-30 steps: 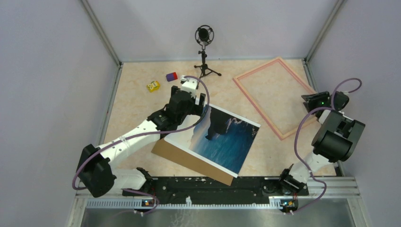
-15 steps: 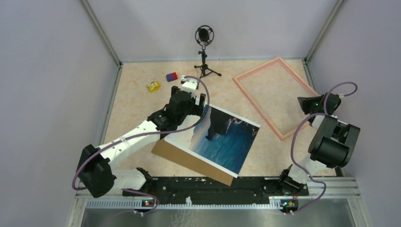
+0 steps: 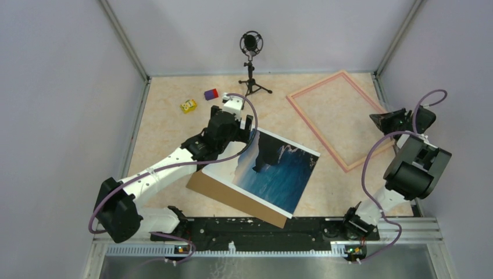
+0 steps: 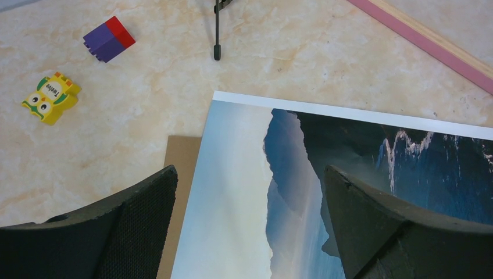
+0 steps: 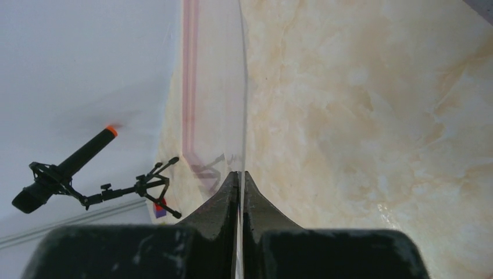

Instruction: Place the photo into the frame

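Observation:
The photo (image 3: 279,171), a dark cliff over blue sea, lies tilted on a brown backing board (image 3: 232,197) mid-table. My left gripper (image 3: 249,127) hovers open over the photo's far-left corner. In the left wrist view its fingers straddle the pale sky (image 4: 244,192), touching nothing. The pink frame (image 3: 317,132) lies flat at the back right. At its right edge my right gripper (image 3: 381,121) is shut on a thin clear sheet (image 5: 242,87), seen edge-on. Pink stripes (image 5: 189,70) show on the sheet's face.
A microphone on a small tripod (image 3: 251,64) stands at the back centre. A yellow toy block (image 3: 188,106) and a purple-red block (image 3: 210,93) lie at the back left. Grey walls close in three sides.
My right gripper has closed on the clear sheet, and its arm swayed left and back. The left arm and the photo have not moved.

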Tool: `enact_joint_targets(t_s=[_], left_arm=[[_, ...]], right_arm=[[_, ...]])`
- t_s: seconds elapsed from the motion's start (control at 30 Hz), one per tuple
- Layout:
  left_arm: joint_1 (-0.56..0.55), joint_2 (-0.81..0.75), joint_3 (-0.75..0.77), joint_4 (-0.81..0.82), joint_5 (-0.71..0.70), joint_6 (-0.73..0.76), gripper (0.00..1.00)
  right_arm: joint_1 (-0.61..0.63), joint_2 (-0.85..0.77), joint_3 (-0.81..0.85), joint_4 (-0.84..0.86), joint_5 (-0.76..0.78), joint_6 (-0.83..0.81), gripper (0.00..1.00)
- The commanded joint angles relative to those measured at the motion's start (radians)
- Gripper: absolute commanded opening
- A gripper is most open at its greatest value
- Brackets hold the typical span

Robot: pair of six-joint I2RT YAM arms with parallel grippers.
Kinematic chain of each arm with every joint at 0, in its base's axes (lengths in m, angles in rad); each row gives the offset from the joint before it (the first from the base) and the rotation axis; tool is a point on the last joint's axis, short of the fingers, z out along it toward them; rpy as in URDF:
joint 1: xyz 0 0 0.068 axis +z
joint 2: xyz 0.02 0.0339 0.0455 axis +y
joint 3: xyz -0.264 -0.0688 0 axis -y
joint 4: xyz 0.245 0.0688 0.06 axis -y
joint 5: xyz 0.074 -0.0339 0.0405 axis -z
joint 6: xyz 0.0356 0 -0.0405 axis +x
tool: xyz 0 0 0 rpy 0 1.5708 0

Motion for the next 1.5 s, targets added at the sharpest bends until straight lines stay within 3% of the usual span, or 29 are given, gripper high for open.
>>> enact_joint_targets(t_s=[0.0, 0.27, 1.47], left_arm=[[-0.001, -0.021, 0.021, 0.025, 0.003, -0.009, 0.99], [-0.002, -0.026, 0.018, 0.025, 0.002, -0.007, 0.99], [-0.038, -0.026, 0.012, 0.023, -0.041, 0.025, 0.99]], right_arm=[[-0.034, 0.014, 0.097, -0.091, -0.07, -0.11, 0.0], [-0.072, 0.075, 0.185, -0.222, -0.154, -0.226, 0.0], [-0.162, 0.205, 0.35, -0.451, -0.29, -0.424, 0.0]])
